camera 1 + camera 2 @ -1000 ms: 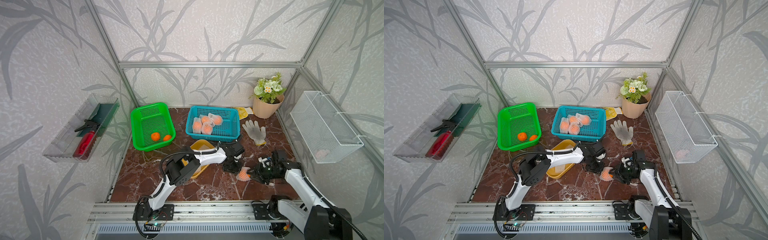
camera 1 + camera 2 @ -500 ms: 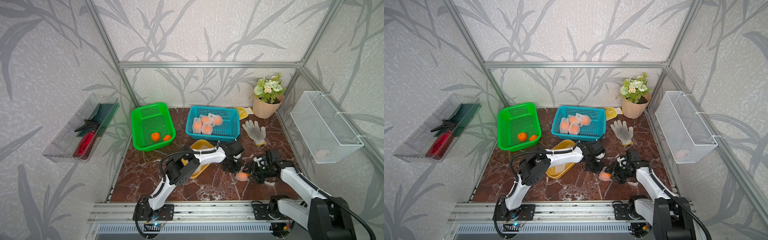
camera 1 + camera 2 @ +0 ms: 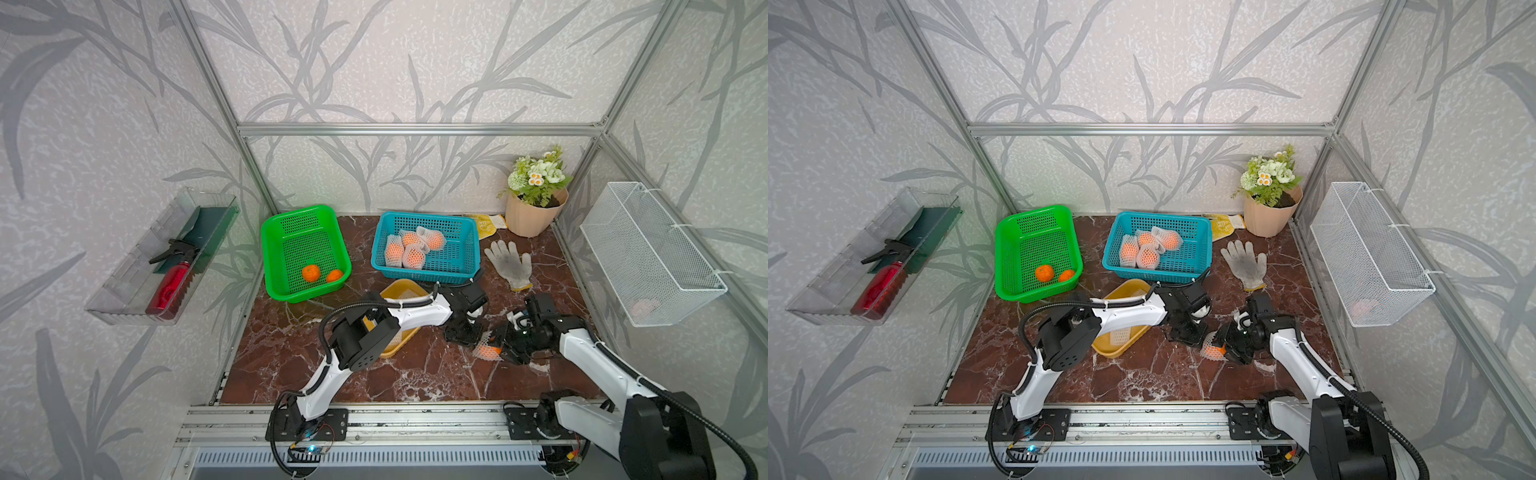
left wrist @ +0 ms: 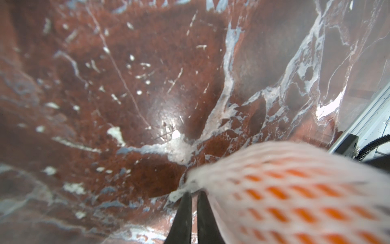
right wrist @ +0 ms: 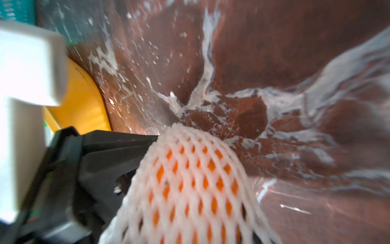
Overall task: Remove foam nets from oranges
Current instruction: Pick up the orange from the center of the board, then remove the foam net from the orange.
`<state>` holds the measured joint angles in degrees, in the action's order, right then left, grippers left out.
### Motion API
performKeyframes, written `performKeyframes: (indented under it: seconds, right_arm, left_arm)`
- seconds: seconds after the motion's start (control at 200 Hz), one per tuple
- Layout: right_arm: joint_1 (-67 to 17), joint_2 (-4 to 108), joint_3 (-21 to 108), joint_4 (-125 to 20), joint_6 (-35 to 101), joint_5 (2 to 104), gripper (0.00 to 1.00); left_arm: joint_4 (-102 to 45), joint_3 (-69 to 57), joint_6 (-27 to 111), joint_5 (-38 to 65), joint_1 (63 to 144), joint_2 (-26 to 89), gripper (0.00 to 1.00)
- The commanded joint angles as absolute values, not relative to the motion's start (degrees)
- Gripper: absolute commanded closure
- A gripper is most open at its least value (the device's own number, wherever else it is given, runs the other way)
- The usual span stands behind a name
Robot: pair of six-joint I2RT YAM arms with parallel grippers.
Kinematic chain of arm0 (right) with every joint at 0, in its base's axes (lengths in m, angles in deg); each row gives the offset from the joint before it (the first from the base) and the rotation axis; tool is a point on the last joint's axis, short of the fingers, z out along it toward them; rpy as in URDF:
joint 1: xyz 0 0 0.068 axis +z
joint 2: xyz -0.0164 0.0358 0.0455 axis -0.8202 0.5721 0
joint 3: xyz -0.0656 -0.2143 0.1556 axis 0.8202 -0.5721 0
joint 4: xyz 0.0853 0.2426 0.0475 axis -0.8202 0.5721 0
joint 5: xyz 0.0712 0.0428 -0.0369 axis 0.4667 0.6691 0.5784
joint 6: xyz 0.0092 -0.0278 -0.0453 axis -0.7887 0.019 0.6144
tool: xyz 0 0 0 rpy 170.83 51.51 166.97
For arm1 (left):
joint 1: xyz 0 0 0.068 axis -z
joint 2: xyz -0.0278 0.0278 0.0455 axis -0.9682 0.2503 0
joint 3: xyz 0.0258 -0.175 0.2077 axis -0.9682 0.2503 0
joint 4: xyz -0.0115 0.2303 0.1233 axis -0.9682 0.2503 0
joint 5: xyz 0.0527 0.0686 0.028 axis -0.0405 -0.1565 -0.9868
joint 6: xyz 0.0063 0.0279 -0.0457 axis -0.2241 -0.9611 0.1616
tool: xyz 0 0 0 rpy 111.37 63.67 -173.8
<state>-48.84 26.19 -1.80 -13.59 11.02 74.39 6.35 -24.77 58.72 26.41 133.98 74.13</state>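
The left hand (image 4: 193, 193) is nipped almost closed on the gathered tip of the foam net (image 4: 295, 190). The netted orange (image 5: 160, 173) sits between it and the right hand (image 3: 505, 348), at the front right of the tabletop (image 3: 374, 374) and well apart from the blue basket (image 3: 424, 215), where more wrapped fruit lie. Whether it touches the marble I cannot tell. The right hand is against the far side of the fruit, but the mesh hides its fingers in the right wrist view, so I cannot tell whether it grips or merely cups. The step in hand looks like the strip itself: one hand anchors the fruit while the other draws the sleeve off. To do it well, the right hand should hold the fruit near the open end without bunching the foam, and the left should pull straight along the sleeve. A sideways tug would likely stretch the diamonds and tighten them on the skin. The sleeve's long axis runs roughly level from hand to hand, its tapered closed end pointing at the left hand and towards the yellow tray (image 3: 405, 283).
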Motion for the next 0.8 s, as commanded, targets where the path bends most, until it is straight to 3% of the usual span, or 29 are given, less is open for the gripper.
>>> performKeyframes:
  seconds: [0.0, 0.175, 0.325, 0.405, 0.515, 0.575, 0.795]
  right_arm:
    - [-48.9, 25.0, 2.4, -6.0, 13.2, 70.5, 0.55]
    - [-49.4, 24.9, 4.3, -4.2, 14.8, 71.0, 0.55]
    - [-52.6, 23.4, 3.1, -6.6, 13.9, 76.2, 0.55]
    - [-54.3, 22.7, 2.5, -8.8, 11.3, 78.9, 0.55]
    - [-55.0, 23.0, 1.7, -14.0, 8.0, 83.4, 0.56]
    - [-55.6, 23.5, 0.5, -18.9, 4.5, 87.3, 0.56]
    - [-56.5, 24.5, -5.5, -43.0, -13.4, 97.1, 0.58]
  left_arm:
    - [8.8, -23.0, 57.5, 24.0, 134.0, 74.5, 0.90]
    - [7.0, -21.2, 58.6, 24.7, 133.6, 72.8, 0.91]
    - [-7.1, -11.6, 64.9, 28.3, 131.0, 62.2, 0.88]
    - [-13.6, -7.4, 66.8, 30.0, 129.8, 56.5, 0.78]
    - [-23.9, -2.0, 71.1, 32.4, 128.6, 51.3, 0.50]
    - [-30.2, 1.4, 74.6, 32.6, 127.9, 49.2, 0.40]
    - [-54.9, 13.2, 88.0, 31.4, 124.9, 45.9, 0.27]
